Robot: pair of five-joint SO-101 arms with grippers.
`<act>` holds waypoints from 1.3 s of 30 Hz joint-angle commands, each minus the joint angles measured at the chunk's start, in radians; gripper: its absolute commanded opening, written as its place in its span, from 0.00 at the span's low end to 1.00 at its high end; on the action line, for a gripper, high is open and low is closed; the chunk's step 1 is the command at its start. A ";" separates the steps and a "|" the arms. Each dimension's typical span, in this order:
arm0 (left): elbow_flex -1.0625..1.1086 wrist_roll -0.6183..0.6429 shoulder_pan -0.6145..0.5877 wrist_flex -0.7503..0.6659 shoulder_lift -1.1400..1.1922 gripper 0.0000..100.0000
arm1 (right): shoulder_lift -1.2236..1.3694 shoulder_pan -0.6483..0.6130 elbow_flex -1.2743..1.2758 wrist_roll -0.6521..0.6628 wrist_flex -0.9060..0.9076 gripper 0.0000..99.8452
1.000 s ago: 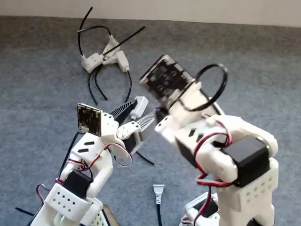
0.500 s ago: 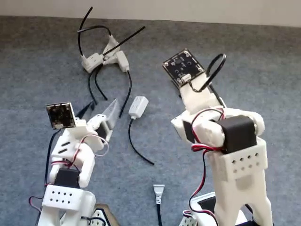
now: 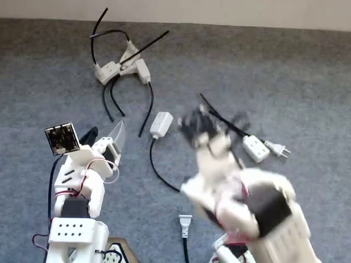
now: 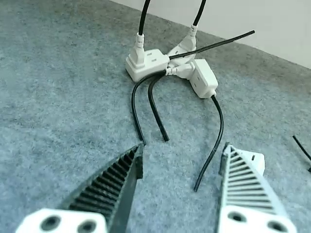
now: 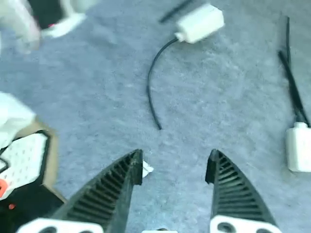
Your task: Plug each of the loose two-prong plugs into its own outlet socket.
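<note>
At the near bench (image 3: 307,82) edge: loose plug (image 3: 185,223) just beside your right tool (image 5: 176,158).
Plug lies lengthwise near-to-far, prongs aimed away at the white socket (image 3: 161,124). Right tool is spread, empty, and nearer, so it's likely your pick. Left tool (image 4: 182,150) spread too, near that socket. Farther right, second socket (image 3: 255,148) with another plug (image 3: 279,149) just beside it; plugged pairs (image 3: 123,68) at the back.

Robotics test bench, by appearance: grey carpet (image 3: 307,71) over the surface, plain pale wall (image 3: 247,11) at its far edge, bare circuit board (image 3: 60,138) and exposed wiring (image 3: 109,171) on white printed arm (image 3: 77,233).
</note>
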 commanded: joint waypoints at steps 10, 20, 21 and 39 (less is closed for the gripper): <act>0.013 0.002 -0.007 -0.014 -0.012 0.27 | 0.189 0.088 0.110 -0.109 0.039 0.26; 0.018 0.000 -0.007 -0.014 -0.012 0.27 | 0.641 -0.012 -0.018 -0.216 0.039 0.26; 0.018 0.000 -0.007 -0.014 -0.012 0.27 | 0.674 -0.025 -0.018 -0.218 0.039 0.26; 0.018 0.000 -0.007 -0.014 -0.012 0.27 | 1.230 -0.246 -0.105 -0.210 0.035 0.10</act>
